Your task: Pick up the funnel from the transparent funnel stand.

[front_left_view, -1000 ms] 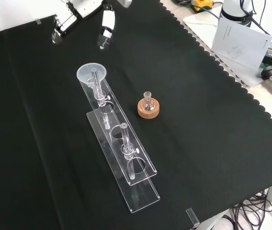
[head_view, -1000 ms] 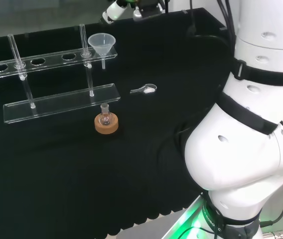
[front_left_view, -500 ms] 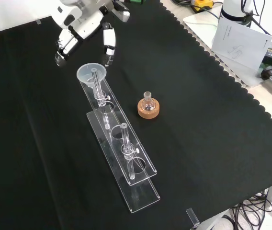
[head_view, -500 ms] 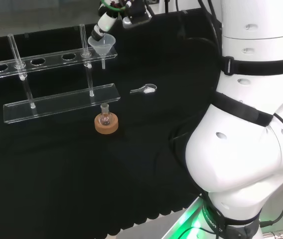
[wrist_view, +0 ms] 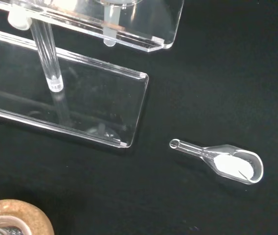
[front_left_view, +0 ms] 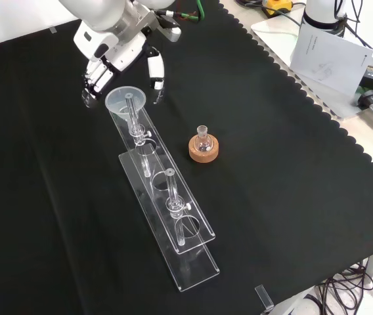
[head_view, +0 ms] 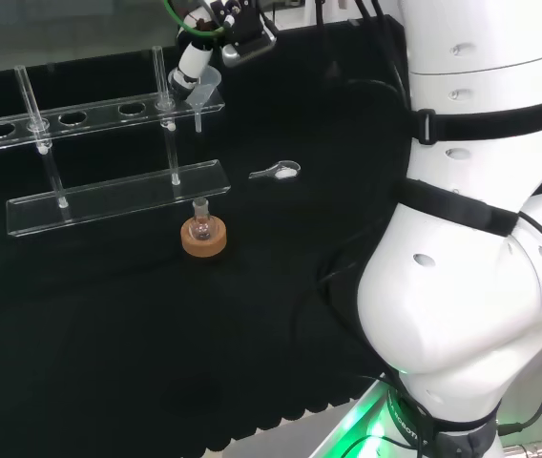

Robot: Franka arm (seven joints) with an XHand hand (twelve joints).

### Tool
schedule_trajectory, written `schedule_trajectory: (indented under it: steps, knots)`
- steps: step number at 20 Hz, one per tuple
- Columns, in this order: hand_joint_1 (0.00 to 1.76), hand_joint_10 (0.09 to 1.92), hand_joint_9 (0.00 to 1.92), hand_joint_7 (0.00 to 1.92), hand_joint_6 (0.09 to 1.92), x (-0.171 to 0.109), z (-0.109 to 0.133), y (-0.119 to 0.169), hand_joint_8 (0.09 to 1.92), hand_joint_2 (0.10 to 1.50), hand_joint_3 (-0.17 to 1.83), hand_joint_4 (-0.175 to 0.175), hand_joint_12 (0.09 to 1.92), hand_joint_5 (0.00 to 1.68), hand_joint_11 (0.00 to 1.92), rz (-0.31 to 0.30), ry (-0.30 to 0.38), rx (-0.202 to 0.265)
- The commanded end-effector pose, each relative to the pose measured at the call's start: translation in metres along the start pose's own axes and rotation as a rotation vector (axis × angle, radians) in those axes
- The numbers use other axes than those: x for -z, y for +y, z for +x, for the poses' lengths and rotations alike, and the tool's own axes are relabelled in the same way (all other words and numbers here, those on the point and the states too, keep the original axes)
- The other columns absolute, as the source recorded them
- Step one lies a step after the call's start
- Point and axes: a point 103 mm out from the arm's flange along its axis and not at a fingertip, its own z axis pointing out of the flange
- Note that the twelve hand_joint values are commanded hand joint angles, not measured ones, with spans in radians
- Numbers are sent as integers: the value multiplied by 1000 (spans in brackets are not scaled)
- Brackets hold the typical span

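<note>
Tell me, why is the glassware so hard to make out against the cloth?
It is clear, so in the front view the stand and funnel show mainly as bright edges on black; in the wrist view the scoop stands out by its white powder.

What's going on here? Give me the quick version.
The robot's hand is at the far end of the clear funnel stand, with open fingers on either side of the funnel, which sits in the stand's end hole. It has not closed on the funnel or lifted it. Beside the stand, a small flask rests on a cork ring, and a little glass scoop holding white powder lies on the cloth.
</note>
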Motion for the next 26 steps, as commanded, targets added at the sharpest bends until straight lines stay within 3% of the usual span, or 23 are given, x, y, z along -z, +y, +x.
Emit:
schedule_trajectory:
  steps: [1, 11, 17, 21, 26]
  knots:
    - [558, 883, 71, 0, 87, -5, 3, 5, 382, 692, 270, 46, 1469, 0, 416, 41, -42, -4]
    - [623, 915, 39, 0, 87, -12, 0, 14, 310, 684, 284, 48, 1463, 0, 435, 66, -69, -18]
    - [638, 910, 94, 0, 87, -15, -2, 17, 373, 687, 300, 49, 1460, 0, 441, 61, -73, -21]
    - [638, 750, 431, 84, 87, -14, -1, 16, 610, 693, 359, 39, 1440, 75, 457, 16, -95, -30]
    - [653, 621, 879, 468, 87, -11, 1, 11, 735, 720, 452, 5, 1363, 314, 539, -87, -141, -57]
